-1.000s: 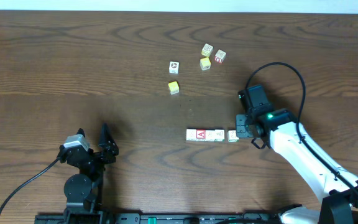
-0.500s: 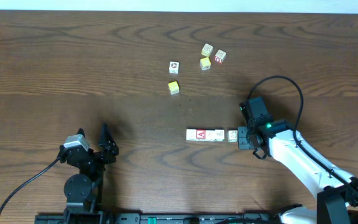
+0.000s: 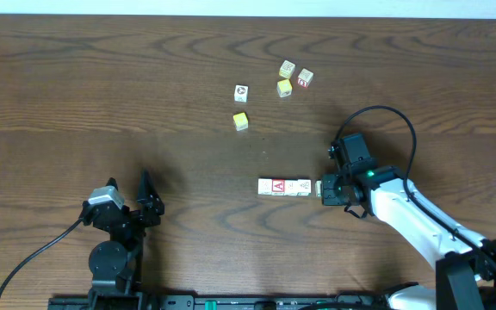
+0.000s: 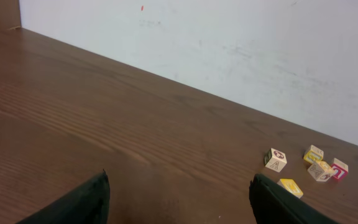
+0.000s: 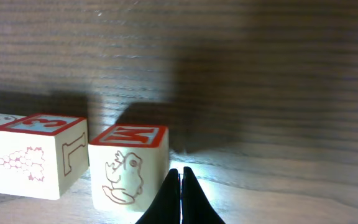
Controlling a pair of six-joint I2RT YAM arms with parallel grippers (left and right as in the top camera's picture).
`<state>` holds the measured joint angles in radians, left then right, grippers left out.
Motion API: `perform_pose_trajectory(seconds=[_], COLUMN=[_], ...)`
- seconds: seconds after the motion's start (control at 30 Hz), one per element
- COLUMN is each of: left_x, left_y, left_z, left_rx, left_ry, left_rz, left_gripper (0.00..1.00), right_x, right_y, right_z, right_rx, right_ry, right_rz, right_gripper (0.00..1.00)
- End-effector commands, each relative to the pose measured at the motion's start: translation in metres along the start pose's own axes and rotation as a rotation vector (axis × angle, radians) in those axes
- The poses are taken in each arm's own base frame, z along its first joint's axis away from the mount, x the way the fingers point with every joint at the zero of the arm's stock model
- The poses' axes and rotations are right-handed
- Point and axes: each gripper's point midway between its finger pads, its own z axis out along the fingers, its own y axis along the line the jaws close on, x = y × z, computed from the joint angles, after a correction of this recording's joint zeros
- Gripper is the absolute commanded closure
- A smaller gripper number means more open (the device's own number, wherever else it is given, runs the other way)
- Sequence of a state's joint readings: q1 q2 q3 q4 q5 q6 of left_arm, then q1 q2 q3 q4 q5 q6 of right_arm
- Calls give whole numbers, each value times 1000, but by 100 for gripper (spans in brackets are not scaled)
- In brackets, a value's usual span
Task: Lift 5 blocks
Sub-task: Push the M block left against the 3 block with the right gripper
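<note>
The right hand (image 5: 180, 186) is shut tight, its two dark fingertips pressed together into a single point with nothing between them. It is down low over the counter (image 3: 102, 77), right at the near corner of the end block (image 5: 129, 173), a cream cube with a red-edged M on top and a small animal drawn on its side. The tips look to be against that corner, though I cannot say for certain that they touch. That cube closes the row of blocks (image 3: 287, 186), which lies a little right of the counter's middle and has a red A face second from the left. Its neighbour, the 3 block (image 5: 39, 163), sits just beside it with only a thin slit between them.

The left hand (image 4: 178, 200) stands wide open near the front left edge, holding nothing, well apart from every cube.

Further back lie three loose picture cubes: a white one (image 3: 242, 92), a cream one (image 3: 288, 69) and a red-faced one (image 3: 305, 78), with two yellow cubes (image 3: 240, 121) among them.

A second ago the right hand stood further back and off to the right of the row, and the end block lay clear of the others. Since then the hand has come in over that block, which now sits closer to the row. The left hand and the loose cubes are where they were.
</note>
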<state>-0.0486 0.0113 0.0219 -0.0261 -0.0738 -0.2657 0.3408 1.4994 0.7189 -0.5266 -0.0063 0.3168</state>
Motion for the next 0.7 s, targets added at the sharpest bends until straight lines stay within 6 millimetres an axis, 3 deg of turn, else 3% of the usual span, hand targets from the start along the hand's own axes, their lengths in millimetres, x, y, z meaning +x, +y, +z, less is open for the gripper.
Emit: perform_pose_trajectory(seconds=[0.0, 0.67], left_x=[16, 16], left_y=[8, 8], left_z=[1, 1], left_rx=[-33, -33], left_ry=[49, 49], left_rz=[6, 6], left_gripper=[27, 28], right_x=[6, 2], right_y=[7, 17], right_z=[7, 7], right_rx=[-47, -103], right_ry=[38, 23], right_rz=[-37, -82], right_gripper=[99, 99])
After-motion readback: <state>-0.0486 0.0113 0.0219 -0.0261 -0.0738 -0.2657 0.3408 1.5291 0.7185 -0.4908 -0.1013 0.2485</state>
